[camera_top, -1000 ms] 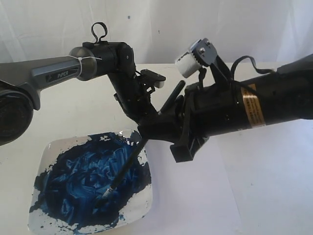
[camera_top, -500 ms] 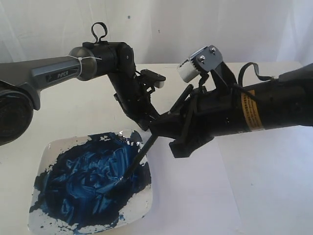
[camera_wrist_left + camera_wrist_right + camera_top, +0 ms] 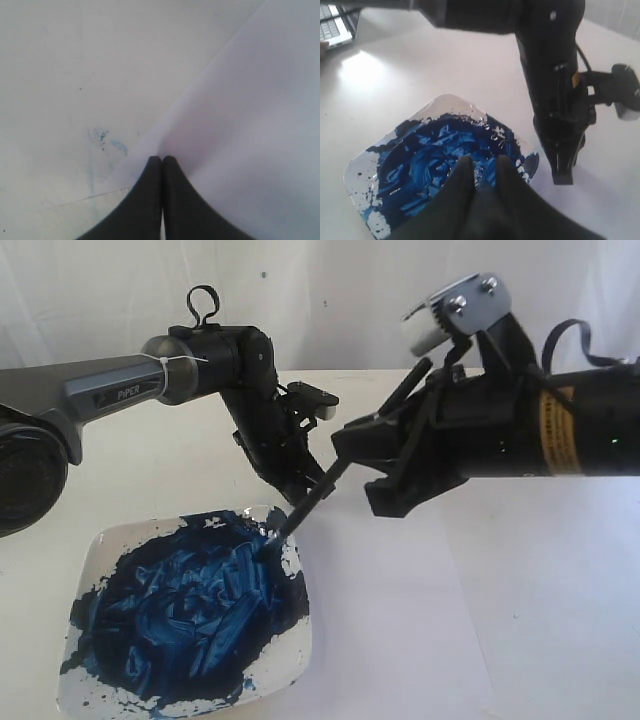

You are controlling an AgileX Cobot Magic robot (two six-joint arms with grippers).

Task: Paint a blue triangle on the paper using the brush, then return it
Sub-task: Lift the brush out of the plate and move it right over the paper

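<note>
On the cream counter, toward the left of the exterior view, a square white plate lies smeared with dark blue paint. The right pincer pinches the brush by its black handle. The brush is tilted, its upper end rising past the wrist and its bristles down at the paint by the plate's far right edge. The paper lies flat on the counter just beside the plate, on its right. The left pincer is pressed together (no gap shows between its dark fingers), with its tip low at the paper's edge, where faint blue specks mark the counter
</note>
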